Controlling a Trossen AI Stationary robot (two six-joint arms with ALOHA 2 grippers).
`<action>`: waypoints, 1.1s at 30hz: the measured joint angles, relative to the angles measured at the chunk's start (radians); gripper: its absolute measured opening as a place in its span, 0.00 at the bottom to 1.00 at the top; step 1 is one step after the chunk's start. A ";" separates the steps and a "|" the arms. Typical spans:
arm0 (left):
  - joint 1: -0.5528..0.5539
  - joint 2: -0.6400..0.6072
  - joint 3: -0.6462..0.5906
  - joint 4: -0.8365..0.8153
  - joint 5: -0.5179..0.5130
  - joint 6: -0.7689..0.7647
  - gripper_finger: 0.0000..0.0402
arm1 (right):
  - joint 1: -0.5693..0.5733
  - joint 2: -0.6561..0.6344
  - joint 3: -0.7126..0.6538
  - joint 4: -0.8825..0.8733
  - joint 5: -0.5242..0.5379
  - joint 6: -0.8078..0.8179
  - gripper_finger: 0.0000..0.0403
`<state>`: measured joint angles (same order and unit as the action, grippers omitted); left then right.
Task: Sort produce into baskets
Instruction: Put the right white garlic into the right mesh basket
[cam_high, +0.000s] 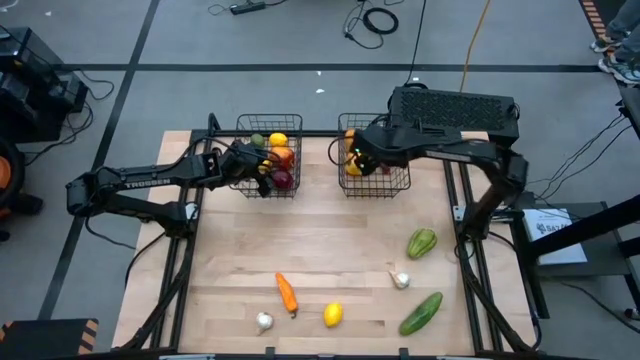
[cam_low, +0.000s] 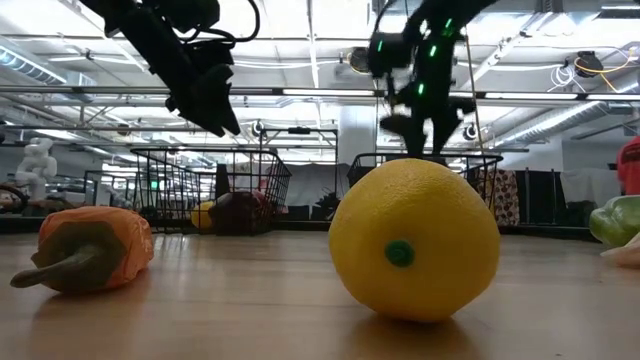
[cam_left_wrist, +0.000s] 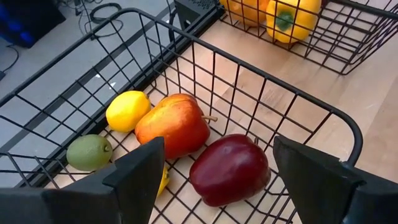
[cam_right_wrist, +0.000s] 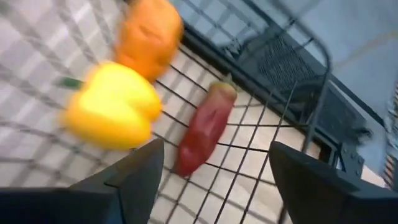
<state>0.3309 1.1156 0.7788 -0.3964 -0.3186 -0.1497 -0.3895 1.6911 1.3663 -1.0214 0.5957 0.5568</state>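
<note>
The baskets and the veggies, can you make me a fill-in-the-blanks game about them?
1. The left gripper hangs open over the left basket, where a dark red apple lies next to a ____ lemon.
2. The red chilli lies in the ____ basket.
3. The orange carrot lies on the ____.
4. Loose pieces outside both baskets number ____.

Missing words: yellow; right; table; six

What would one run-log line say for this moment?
left claw open above left basket | right claw open above right basket, yellow pepper inside | lemon unsorted
</note>
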 joint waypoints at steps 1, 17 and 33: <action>0.000 0.000 0.000 -0.001 0.000 0.000 0.76 | 0.022 -0.035 0.000 0.000 0.001 0.001 0.70; -0.039 0.000 0.000 0.101 0.024 0.038 0.76 | 0.730 -0.304 0.002 -0.302 0.008 0.518 0.72; -0.150 0.000 0.018 0.208 0.060 0.052 0.76 | 1.143 -0.026 0.001 -0.292 -0.077 0.707 0.71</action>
<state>0.1805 1.1160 0.7963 -0.1886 -0.2588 -0.0978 0.7537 1.6647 1.3670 -1.3135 0.5182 1.2637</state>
